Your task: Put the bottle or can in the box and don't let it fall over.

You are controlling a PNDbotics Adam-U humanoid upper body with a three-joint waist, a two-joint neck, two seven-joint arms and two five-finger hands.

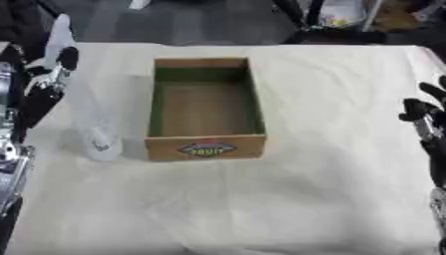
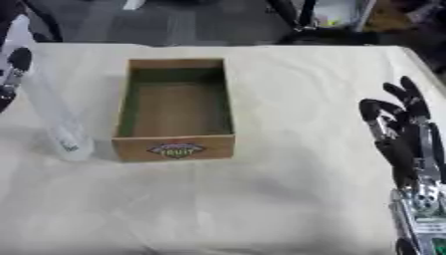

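Note:
A clear plastic bottle (image 1: 94, 130) stands upright on the cloth, just left of the box and close to its front corner. The wooden box (image 1: 206, 148) has green inner walls and a coloured label on its front; nothing lies inside it. My left hand (image 1: 48, 87) hangs at the left edge beside the bottle's upper part, its fingers fairly straight and no gap showing between its thumb and the bottle. At the right edge my right hand (image 2: 402, 130) rests open with its fingers pointing up, far from the box.
A cream cloth (image 1: 287, 199) covers the table. Beyond the table's far edge are dark stand legs (image 1: 300, 20) and clutter. Bare cloth spreads in front of the box and to its right.

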